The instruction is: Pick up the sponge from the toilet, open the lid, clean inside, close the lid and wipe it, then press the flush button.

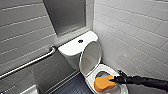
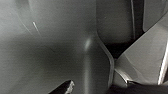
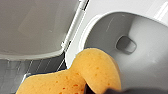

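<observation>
We see the right gripper (image 1: 113, 80) closed on one end of the sponge (image 1: 103, 84). In the head view the sponge juts out at nine o'clock from the gripper, over the front part of the toilet (image 1: 107, 67) bowl and partly across its opening. We cannot tell whether the sponge touches the ceramic. The lid (image 1: 90, 57) stands raised at eleven o'clock from the sponge, leaning back toward the tank. The flush button (image 1: 80, 41) lies beyond it on the tank top. The frame edge cuts off the bowl's front. In the right wrist view the sponge covers the jaws, so their spread is hidden, and part of the sponge runs off the frame. The left wrist view gives blurred grey surfaces that we cannot name.
</observation>
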Tool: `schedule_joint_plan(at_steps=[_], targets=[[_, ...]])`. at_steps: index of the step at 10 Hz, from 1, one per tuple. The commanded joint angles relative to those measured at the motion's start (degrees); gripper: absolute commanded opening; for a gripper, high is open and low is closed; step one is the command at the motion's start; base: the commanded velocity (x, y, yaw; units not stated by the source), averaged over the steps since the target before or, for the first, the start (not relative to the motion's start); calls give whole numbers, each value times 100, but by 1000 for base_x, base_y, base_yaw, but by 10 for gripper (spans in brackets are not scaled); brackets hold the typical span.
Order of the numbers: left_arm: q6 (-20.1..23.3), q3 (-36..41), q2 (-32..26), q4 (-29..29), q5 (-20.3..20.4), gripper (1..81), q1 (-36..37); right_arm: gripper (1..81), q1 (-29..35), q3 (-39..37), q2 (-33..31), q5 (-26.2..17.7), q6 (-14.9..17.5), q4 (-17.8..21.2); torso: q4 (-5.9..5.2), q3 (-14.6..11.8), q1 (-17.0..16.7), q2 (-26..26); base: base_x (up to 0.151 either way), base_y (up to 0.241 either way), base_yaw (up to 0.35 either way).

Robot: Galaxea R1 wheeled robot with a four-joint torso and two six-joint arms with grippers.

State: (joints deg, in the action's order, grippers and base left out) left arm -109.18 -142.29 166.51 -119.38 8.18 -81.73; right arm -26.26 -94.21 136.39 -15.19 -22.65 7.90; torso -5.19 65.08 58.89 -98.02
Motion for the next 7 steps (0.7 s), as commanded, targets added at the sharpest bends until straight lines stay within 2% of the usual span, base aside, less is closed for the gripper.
schedule_joint_plan(at_steps=[1, 2, 3, 7], targets=[[11, 34, -47, -24, -115, 811, -32, 10, 1029, -945, 915, -381, -816, 177, 0, 0, 0, 0, 0, 0, 0], [11, 34, -47, -24, -115, 811, -24, 10, 1073, -1324, 1285, -327, -1099, 177, 0, 0, 0, 0, 0, 0, 0], [11, 34, -56, -24, -115, 811, -32, 10, 1108, -1780, 1681, -327, -1198, 168, 0, 0, 0, 0, 0, 0, 0], [11, 34, -74, 2, -115, 811, -50, 10, 864, -3608, 2955, -300, -1277, 142, 0, 2, 0, 0, 0, 0, 0]])
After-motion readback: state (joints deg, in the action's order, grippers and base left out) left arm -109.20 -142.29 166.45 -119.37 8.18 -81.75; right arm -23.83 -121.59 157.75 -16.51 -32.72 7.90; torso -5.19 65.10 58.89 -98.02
